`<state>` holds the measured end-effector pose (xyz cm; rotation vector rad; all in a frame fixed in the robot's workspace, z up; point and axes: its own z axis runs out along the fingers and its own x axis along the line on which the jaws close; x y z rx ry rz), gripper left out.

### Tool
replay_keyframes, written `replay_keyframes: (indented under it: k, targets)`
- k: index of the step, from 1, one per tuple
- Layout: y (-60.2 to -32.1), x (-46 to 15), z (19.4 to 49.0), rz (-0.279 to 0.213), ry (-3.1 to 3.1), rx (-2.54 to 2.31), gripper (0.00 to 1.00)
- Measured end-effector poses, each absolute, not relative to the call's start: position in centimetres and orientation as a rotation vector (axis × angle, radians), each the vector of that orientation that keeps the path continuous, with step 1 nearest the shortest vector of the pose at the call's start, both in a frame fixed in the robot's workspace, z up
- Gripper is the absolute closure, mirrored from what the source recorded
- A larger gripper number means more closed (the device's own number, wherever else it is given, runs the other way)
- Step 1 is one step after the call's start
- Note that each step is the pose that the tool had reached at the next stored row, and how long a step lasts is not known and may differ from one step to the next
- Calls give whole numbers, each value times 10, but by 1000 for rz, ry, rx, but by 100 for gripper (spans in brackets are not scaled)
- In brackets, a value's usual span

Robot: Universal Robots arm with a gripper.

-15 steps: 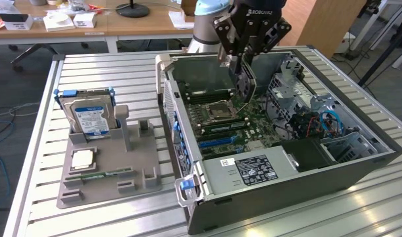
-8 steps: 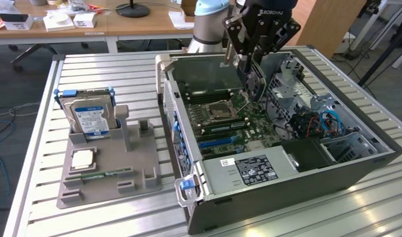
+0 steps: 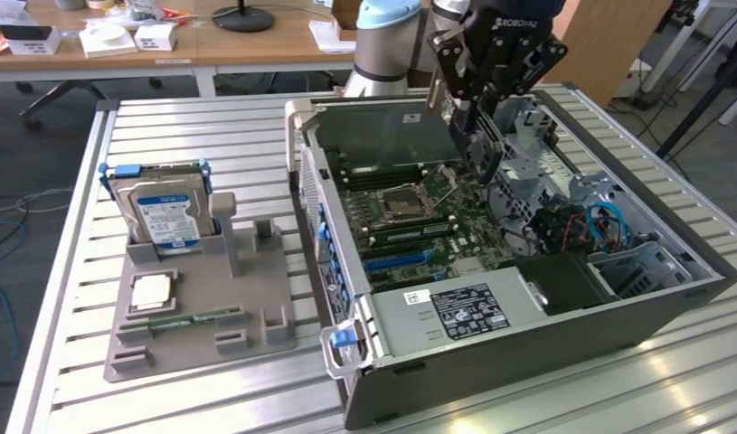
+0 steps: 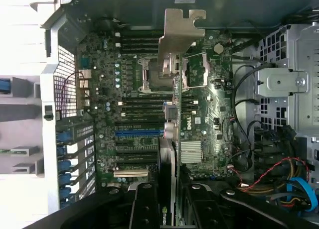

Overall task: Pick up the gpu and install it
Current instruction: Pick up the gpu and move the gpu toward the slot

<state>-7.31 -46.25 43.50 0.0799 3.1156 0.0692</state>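
Observation:
My gripper (image 3: 471, 117) hangs over the open computer case (image 3: 335, 237), shut on the gpu (image 3: 480, 155). The card is held on edge and points down toward the motherboard (image 3: 399, 212). In the wrist view the gpu (image 4: 172, 139) runs edge-on away from my gripper (image 4: 168, 201). Its silver metal bracket (image 4: 182, 32) is at the far end, above the CPU socket (image 4: 149, 74). The card floats over the board, beside the blue expansion slot (image 4: 139, 133) and the memory slots. Whether it touches anything I cannot tell.
A grey holder tray (image 3: 199, 339) lies at the exterior view's left, with a silver hard drive (image 3: 165, 215) standing in it, a square chip (image 3: 151, 291) and a green RAM stick (image 3: 193, 318). Inside the case are the power supply (image 3: 465, 312), drive cages and cables (image 3: 598, 226).

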Motion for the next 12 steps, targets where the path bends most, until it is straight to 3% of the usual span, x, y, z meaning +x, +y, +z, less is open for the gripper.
replay_keyframes:
  k: [12]
  targets:
    - [-462, -73, 424, 75, 3116, 79, 74]
